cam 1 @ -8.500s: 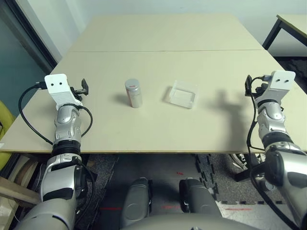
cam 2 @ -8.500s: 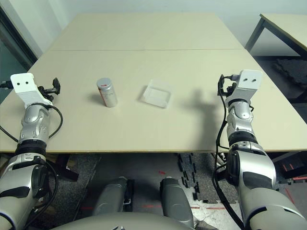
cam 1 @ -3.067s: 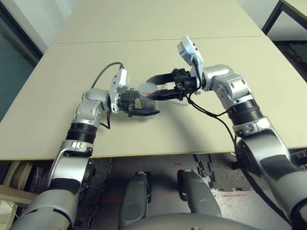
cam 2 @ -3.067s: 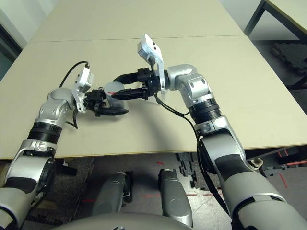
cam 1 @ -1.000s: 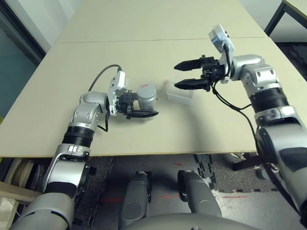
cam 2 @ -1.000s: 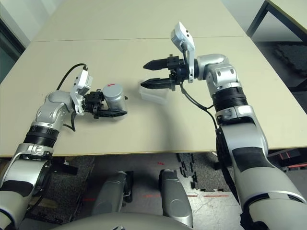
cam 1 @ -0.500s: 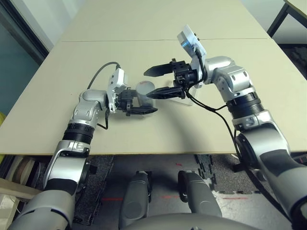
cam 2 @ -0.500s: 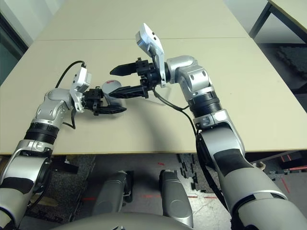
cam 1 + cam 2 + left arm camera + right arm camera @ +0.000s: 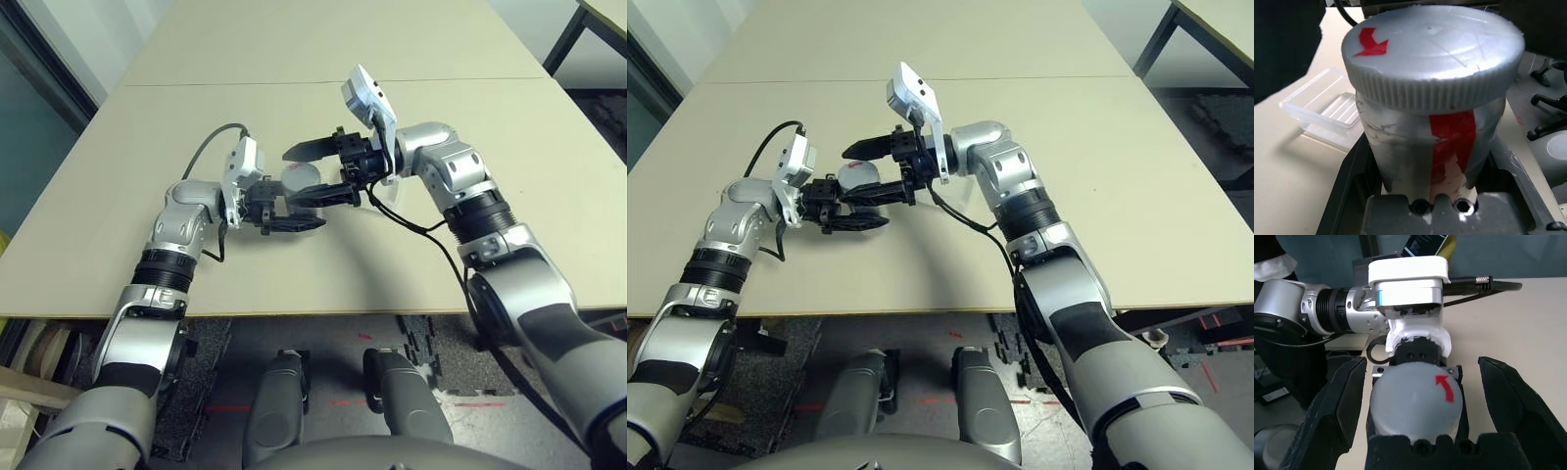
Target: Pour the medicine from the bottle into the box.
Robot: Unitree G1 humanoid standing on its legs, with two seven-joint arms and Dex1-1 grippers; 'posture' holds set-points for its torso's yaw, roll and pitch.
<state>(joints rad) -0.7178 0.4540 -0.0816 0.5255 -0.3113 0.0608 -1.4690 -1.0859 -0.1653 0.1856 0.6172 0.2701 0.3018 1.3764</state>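
Left gripper [image 9: 284,217] clamped on the body of the small white-grey cylindrical bottle [image 9: 1430,142] with a red label stripe, holding it above the pale beige desk [image 9: 323,108], toward the middle of the near half, well in from either side edge. Round grey ribbed screw cap [image 9: 1432,46], marked with a red arrow, is on the bottle and faces the right arm. Right gripper [image 9: 315,171] is spread wide, one black finger [image 9: 1334,406] either side of the cap, neither finger seen touching it. Shallow square box [image 9: 1327,110] of clear plastic with rounded corners lies on the desk just beyond the bottle on the right arm's side, partly hidden behind the right gripper in the head views; contents cannot be made out. Step in hand, as I judge it: uncapping, since no pour is possible with the cap on. Next move calls for the right gripper to close squarely on the ribbed rim and twist while the left holds the body firm against turning. Risk: an off-centre bite could slip on the cap or wrench the bottle askew.
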